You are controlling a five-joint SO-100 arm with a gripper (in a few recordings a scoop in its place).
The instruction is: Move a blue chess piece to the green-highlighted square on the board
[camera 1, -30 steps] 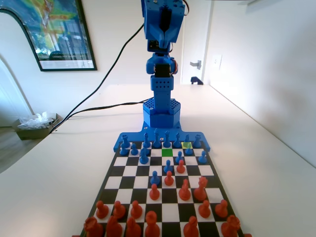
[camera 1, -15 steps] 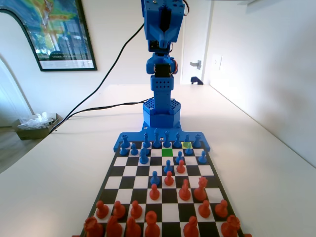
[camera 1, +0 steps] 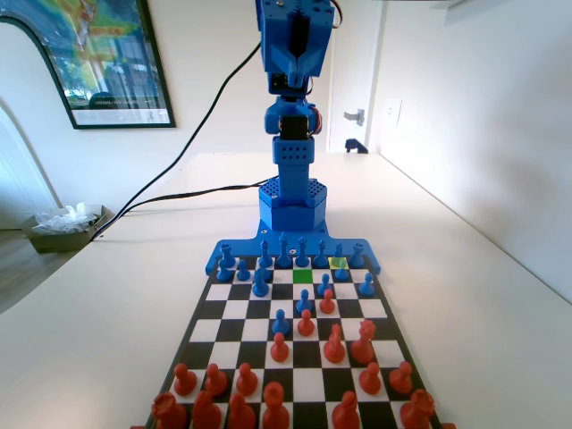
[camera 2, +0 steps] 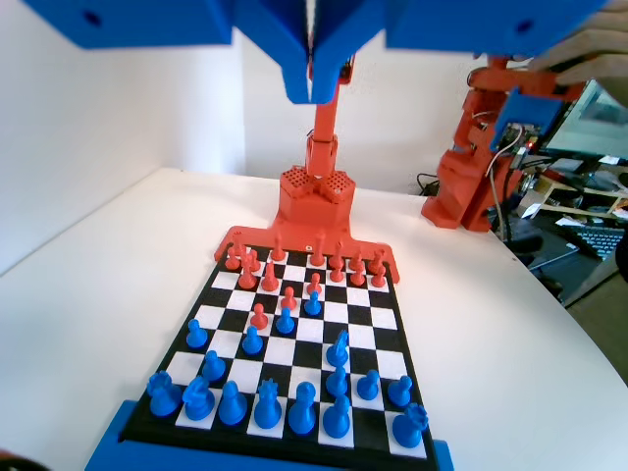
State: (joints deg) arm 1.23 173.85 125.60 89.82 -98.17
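In the fixed view, the green-highlighted square (camera 1: 302,276) lies in the board's (camera 1: 207,308) second far row, left of the yellow-highlighted square (camera 1: 338,263)

colours we see
our board (camera 1: 295,335) has black and white squares, one green square (camera 1: 302,276), blue pieces (camera 2: 267,404) and red pieces (camera 1: 239,407).

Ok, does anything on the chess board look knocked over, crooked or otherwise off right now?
Nothing stands out. On the board every blue and red piece stands upright on a square, the green-highlighted square is empty, and the gripper hangs shut high above it all.
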